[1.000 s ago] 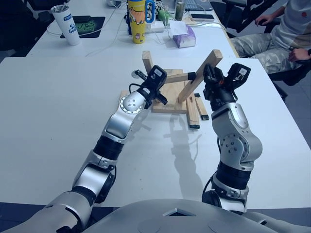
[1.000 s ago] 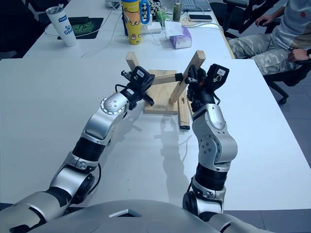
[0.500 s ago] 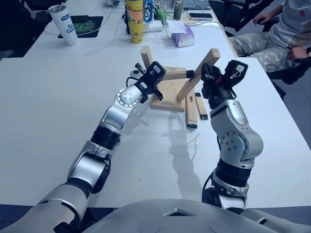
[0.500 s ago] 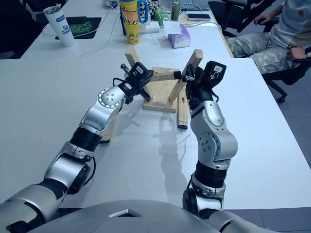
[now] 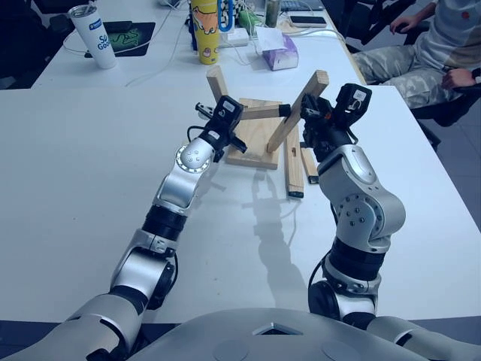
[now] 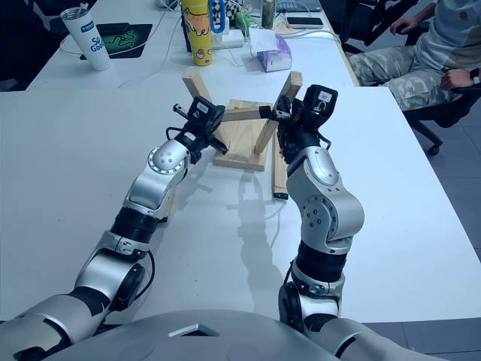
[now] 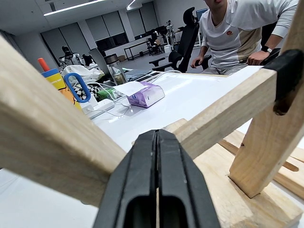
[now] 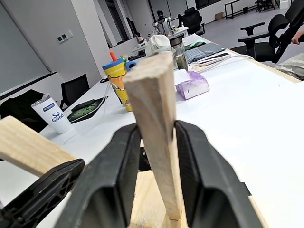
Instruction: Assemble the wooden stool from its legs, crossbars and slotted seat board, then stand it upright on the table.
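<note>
The slotted seat board (image 5: 252, 148) lies flat on the white table (image 5: 90, 173). Two legs stand up from it, the left leg (image 5: 216, 81) and the right leg (image 5: 302, 105), both leaning outward. A crossbar (image 5: 263, 111) spans between them. My left gripper (image 7: 157, 138) is shut, its tips at the place where the crossbar (image 7: 223, 114) meets the left leg (image 7: 42, 137). My right gripper (image 8: 154, 128) is shut on the right leg (image 8: 152, 90), one finger on each side; it also shows from the head as the right gripper (image 5: 307, 116).
A loose leg (image 5: 294, 164) and a thinner dark-tipped bar (image 5: 309, 162) lie right of the seat board. Another wooden piece (image 6: 170, 197) lies under my left forearm. At the back stand a white tumbler (image 5: 85, 34), a yellow cup (image 5: 203, 30) and a tissue box (image 5: 275, 54).
The head camera has shifted a little. My left arm has stretched out straighter toward the left leg. The right gripper keeps its hold on the right leg.
</note>
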Robot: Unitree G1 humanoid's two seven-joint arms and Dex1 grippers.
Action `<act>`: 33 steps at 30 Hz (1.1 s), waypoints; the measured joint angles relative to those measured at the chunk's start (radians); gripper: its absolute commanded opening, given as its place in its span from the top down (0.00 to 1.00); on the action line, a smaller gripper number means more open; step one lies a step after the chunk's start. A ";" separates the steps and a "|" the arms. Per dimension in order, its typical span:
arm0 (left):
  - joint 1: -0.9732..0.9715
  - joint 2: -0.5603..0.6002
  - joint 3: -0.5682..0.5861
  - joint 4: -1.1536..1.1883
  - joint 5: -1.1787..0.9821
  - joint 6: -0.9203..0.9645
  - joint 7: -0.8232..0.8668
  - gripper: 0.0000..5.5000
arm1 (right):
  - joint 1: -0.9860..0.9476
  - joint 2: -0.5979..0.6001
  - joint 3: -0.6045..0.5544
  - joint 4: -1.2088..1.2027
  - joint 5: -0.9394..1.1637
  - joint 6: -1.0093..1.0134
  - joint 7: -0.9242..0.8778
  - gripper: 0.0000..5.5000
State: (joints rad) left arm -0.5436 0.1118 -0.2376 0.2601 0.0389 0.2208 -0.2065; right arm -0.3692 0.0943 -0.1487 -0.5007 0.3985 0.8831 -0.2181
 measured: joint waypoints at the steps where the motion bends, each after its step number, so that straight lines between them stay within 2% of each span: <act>1: 0.002 -0.002 0.004 -0.010 0.001 0.005 0.001 1.00 | -0.006 0.001 0.000 0.001 -0.001 0.005 -0.004 0.81; 9: 0.017 -0.019 0.052 -0.100 -0.011 0.062 0.004 1.00 | -0.031 -0.001 0.026 0.005 -0.038 0.012 -0.011 0.81; 17: -0.078 -0.068 0.126 -0.214 -0.124 0.133 -0.032 1.00 | -0.034 0.001 0.039 0.008 -0.060 0.012 -0.010 0.82; 21: -0.078 -0.067 0.125 -0.194 -0.133 0.148 -0.044 1.00 | -0.034 0.002 0.039 0.009 -0.061 0.011 -0.010 0.82; 25: -0.105 -0.035 0.087 -0.142 -0.050 0.182 -0.024 1.00 | -0.035 0.003 0.039 0.011 -0.067 0.009 -0.009 0.82; 33: -0.135 0.007 0.024 -0.029 0.053 0.047 -0.031 1.00 | -0.035 0.008 0.038 0.011 -0.076 0.007 -0.010 0.82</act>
State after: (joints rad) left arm -0.6786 0.1187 -0.2135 0.2309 0.0921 0.2678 -0.2374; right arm -0.4043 0.1019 -0.1105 -0.4894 0.3227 0.8903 -0.2278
